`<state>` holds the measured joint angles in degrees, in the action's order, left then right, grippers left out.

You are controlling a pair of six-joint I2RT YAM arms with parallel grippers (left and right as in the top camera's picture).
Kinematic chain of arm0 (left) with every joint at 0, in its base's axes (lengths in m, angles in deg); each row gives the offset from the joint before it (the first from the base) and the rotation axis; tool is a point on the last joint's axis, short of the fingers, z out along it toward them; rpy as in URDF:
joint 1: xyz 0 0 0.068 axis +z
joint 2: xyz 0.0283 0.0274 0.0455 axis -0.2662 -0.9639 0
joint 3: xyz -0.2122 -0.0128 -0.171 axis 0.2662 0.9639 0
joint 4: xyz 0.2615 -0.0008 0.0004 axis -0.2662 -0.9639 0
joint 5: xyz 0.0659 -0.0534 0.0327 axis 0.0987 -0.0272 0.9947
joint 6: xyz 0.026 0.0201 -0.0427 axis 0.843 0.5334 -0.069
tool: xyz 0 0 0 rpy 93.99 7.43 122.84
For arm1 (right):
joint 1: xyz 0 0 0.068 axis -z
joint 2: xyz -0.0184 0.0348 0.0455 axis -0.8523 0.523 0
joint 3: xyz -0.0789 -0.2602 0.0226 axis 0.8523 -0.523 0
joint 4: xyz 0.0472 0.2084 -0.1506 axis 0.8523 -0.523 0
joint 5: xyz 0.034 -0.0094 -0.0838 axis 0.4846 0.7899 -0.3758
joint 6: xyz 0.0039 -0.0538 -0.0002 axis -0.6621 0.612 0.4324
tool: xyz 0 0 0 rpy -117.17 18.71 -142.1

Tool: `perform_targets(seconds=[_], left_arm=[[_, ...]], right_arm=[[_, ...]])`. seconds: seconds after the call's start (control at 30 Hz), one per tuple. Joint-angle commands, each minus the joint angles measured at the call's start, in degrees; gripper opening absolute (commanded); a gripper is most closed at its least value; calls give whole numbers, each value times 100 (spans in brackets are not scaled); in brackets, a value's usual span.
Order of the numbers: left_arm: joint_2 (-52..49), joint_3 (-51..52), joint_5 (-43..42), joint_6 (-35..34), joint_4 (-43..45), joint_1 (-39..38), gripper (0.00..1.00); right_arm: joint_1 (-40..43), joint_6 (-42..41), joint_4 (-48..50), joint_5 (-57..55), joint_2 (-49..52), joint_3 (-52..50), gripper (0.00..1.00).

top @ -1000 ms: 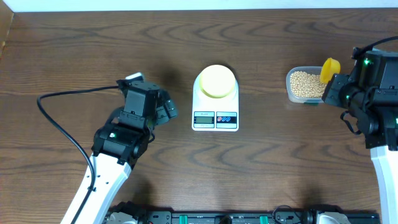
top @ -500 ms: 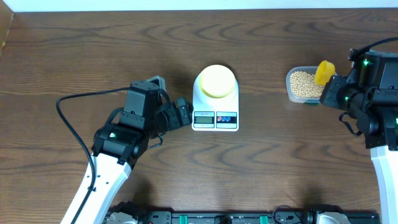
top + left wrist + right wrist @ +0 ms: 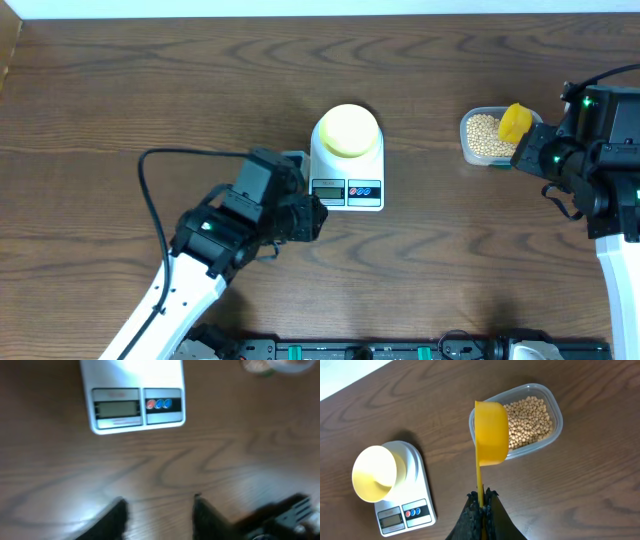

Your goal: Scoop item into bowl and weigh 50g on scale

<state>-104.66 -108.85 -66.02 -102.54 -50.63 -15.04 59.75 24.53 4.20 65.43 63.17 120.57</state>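
The white scale (image 3: 346,190) sits mid-table with the pale-yellow bowl (image 3: 348,130) on its platform; the bowl looks empty in the right wrist view (image 3: 372,472). Beige beans (image 3: 530,420) fill a clear tub (image 3: 485,135) to the right. My right gripper (image 3: 481,497) is shut on the handle of a yellow scoop (image 3: 491,432), whose cup hangs over the tub; its inside faces away. My left gripper (image 3: 159,505) hovers over bare wood just in front of the scale's display (image 3: 117,408), its blurred fingers apart with nothing between them.
A black cable (image 3: 150,190) loops over the table left of the left arm. The table's far edge (image 3: 300,14) meets a white wall. The scale's coloured buttons (image 3: 160,404) face the front edge.
The left arm swung right, from well left of the scale to just in front of its display, and its jaws narrowed. The scoop shifted left over the tub.
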Motion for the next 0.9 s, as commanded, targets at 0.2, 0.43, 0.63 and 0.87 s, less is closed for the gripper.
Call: perform_targets(seconds=[0.2, 0.43, 0.63, 0.87], left_arm=[[-11, -26, -26, 39, 251, -271, 7], [-533, -33, -24, 297, 317, -286, 7], [-1351, -577, -35, 704, 42, -437, 7], [-2055, -1475, 367, 1080, -431, -459, 7]], right_arm=[[13, -129, -337, 144, 7, 94, 1], [13, -129, -415, 142, 7, 94, 1], [13, -127, -387, 144, 7, 94, 1], [13, -109, -372, 142, 7, 94, 1]])
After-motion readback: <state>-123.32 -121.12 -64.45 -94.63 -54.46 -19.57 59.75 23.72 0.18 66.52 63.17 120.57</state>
